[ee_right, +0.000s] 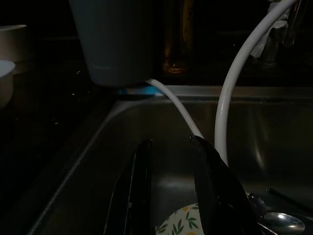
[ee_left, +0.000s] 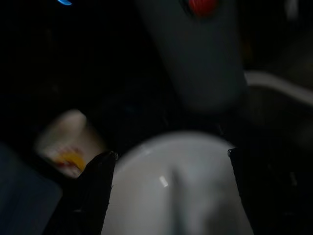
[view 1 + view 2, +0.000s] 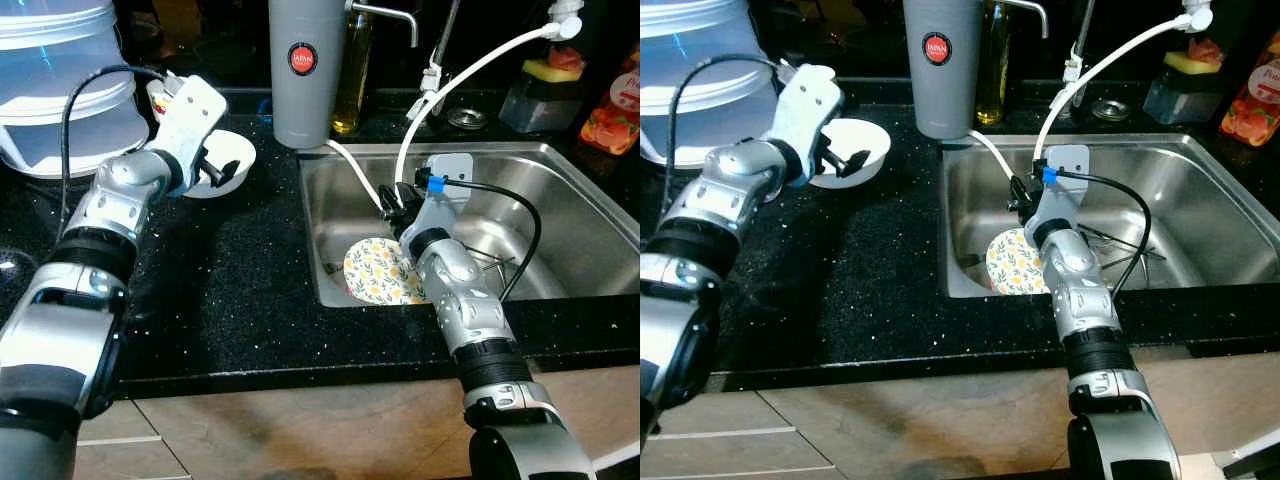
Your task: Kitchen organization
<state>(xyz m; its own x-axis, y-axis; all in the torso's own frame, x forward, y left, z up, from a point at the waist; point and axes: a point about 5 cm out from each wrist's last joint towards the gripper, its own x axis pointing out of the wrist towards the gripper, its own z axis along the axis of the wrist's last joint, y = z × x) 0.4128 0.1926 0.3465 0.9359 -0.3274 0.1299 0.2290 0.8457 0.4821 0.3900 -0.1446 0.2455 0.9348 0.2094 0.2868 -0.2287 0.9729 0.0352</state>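
A white bowl (image 3: 240,150) sits on the black counter (image 3: 230,290), left of the sink (image 3: 560,160). My left gripper (image 3: 222,170) is above the bowl, open, with nothing between its fingers. A round plate with a yellow flower print (image 3: 375,272) leans in the sink's near left corner. My right gripper (image 3: 392,205) is held over the sink, well above the plate, open, with nothing between its fingers (image 1: 215,191).
A tall grey flask (image 3: 305,70) and an oil bottle (image 3: 352,80) stand behind the sink's left corner. Two white hoses (image 3: 470,70) drop into the sink beside my right gripper. Cutlery (image 3: 492,262) lies in the basin. Stacked plastic tubs (image 3: 60,90) stand at far left.
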